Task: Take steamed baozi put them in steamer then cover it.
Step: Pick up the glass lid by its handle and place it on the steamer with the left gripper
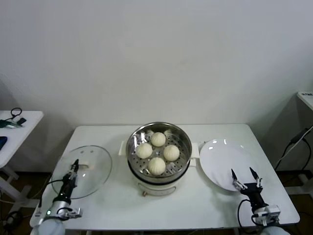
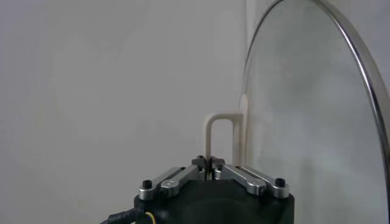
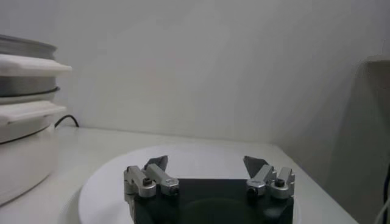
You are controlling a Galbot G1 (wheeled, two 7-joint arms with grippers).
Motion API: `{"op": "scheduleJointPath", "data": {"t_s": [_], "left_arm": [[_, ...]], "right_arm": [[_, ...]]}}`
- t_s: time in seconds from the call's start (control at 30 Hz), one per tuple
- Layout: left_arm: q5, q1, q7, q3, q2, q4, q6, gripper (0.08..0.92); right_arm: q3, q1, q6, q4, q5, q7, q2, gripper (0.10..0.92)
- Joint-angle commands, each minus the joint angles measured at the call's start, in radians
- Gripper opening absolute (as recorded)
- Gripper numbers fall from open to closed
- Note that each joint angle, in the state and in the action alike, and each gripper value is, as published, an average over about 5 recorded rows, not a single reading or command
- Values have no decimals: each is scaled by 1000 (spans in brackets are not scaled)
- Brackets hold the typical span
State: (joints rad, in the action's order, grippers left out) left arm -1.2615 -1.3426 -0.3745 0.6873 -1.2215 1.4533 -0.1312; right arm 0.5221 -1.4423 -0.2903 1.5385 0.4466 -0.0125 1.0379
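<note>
Four cream-white baozi (image 1: 157, 152) sit in the steel steamer (image 1: 183, 142) on its white pot base at the table's centre. The steamer is uncovered. The clear glass cover (image 1: 93, 178) is at the table's left. My left gripper (image 1: 75, 165) is shut on its white handle (image 2: 219, 131), and the glass (image 2: 317, 122) fills one side of the left wrist view, with the jaws (image 2: 209, 164) pinching the handle's thin bar. My right gripper (image 1: 245, 173) is open and empty over the near edge of the flat white plate (image 1: 220, 156). It also shows in the right wrist view (image 3: 207, 163).
The plate (image 3: 183, 152) lies right of the steamer, whose base (image 3: 24, 152) and side handle (image 3: 30, 65) show in the right wrist view. A black cord (image 3: 67, 120) runs behind the pot. A side table (image 1: 19, 122) stands at the left, another (image 1: 305, 98) at the right.
</note>
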Motion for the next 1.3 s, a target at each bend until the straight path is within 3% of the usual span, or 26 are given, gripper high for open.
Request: {"op": "scheduleJointPath", "data": {"t_s": [0.03, 0.23, 0.43, 0.63, 1.0, 1.17, 1.3], "left_arm": [[185, -92, 152, 15, 82, 349, 167, 130], [269, -103, 248, -16, 124, 534, 357, 130], [278, -83, 319, -73, 189, 658, 470, 130], [233, -31, 412, -218, 202, 749, 607, 130], [72, 182, 569, -558, 118, 727, 832, 130], [-29, 222, 654, -677, 58, 702, 857, 130], [-143, 232, 685, -749, -38, 668, 838, 130]], "right_arm": [[7, 0, 16, 8, -7, 15, -2, 823], [-3, 3, 30, 2, -20, 2, -10, 823], [-19, 14, 27, -8, -23, -5, -19, 823], [-35, 29, 22, -17, -24, -9, -14, 823], [-54, 70, 9, -40, -57, -12, 0, 823], [-57, 79, 10, -48, -59, -14, -9, 823], [-59, 89, 6, -54, -59, -14, -13, 823]]}}
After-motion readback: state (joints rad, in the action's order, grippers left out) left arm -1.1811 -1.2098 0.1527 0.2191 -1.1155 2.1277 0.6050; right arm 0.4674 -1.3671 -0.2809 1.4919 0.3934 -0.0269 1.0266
